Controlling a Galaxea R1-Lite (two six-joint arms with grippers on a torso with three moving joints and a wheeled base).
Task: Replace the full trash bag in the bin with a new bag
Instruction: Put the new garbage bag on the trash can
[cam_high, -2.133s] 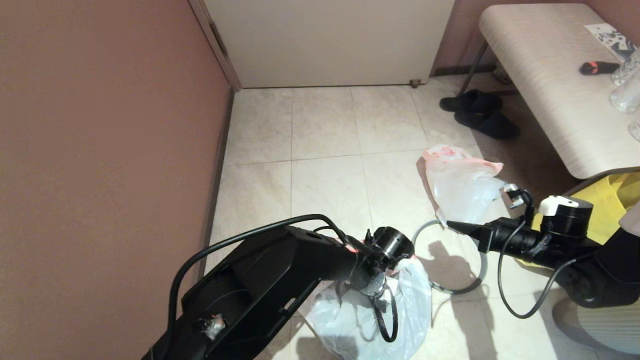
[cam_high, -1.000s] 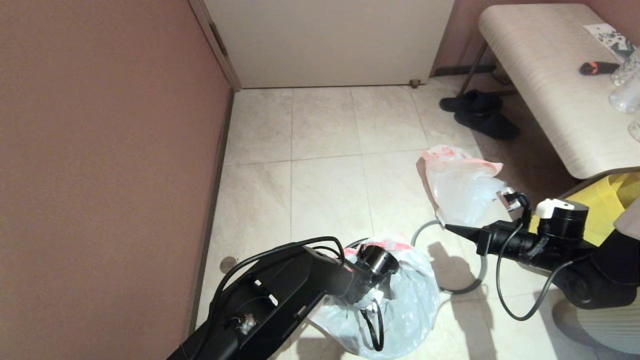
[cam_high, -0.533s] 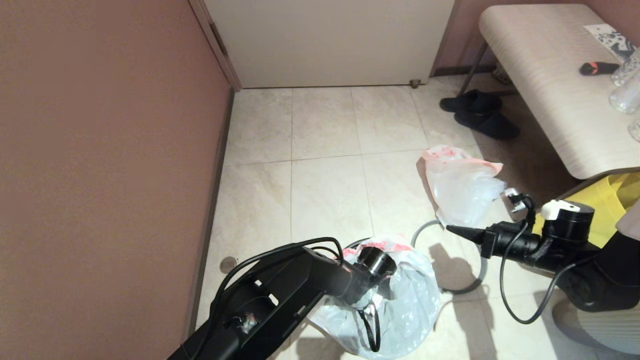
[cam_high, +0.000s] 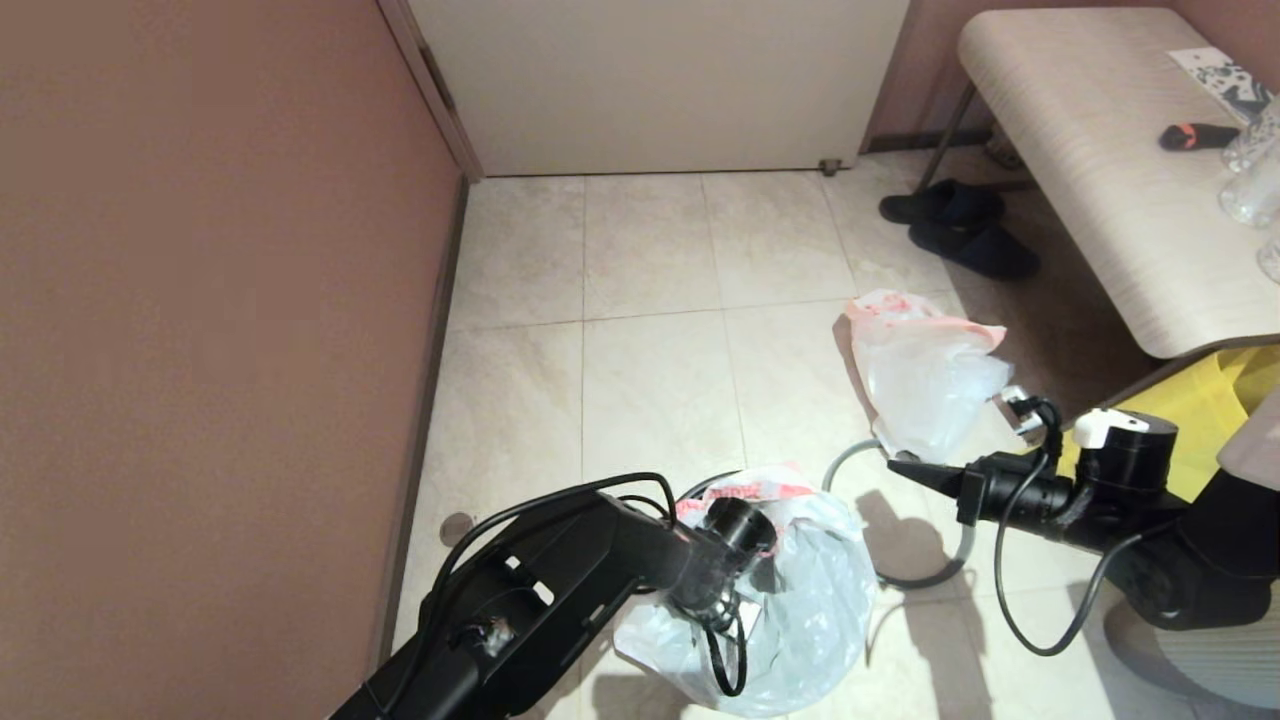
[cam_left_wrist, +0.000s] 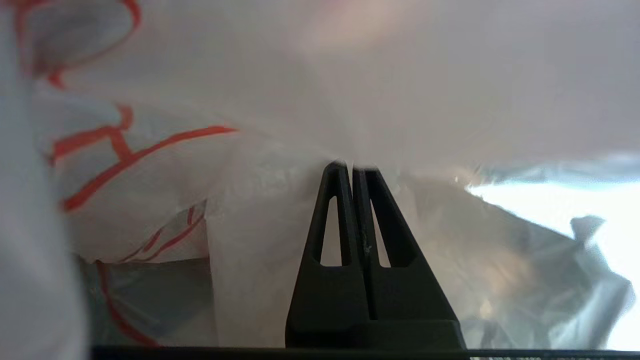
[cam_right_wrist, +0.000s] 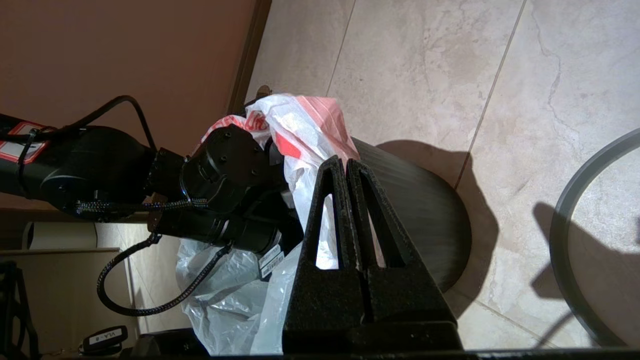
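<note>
A clear run of pale floor tiles (cam_high: 650, 370) was left open between the brown wall (cam_high: 200, 300) on the left and the wood-grain bench (cam_high: 1100, 150) on the right, with a white door (cam_high: 650, 80) closing the far end. A pair of dark slippers (cam_high: 960, 235) was tucked beside the bench leg, and a yellow bag (cam_high: 1215, 400) was seen under the bench edge. The new bag (cam_high: 800, 600), thin, translucent white and printed in pink-red near its rim, was draped over the bin (cam_right_wrist: 420, 210), whose ribbed black side was visible only in the right wrist view; both stood at the near edge of the floor, close to the wall. The left gripper (cam_left_wrist: 351, 170) was buried in the bag's mouth, its fingers pressed together with the film pinched at their tips. The right gripper (cam_high: 900, 465) was held just beside the bin, over the grey hoop (cam_high: 960, 550) lying flat on the tiles, its fingers closed on nothing. A second, lumpy white bag (cam_high: 925, 380) was left on the floor beyond the hoop.
</note>
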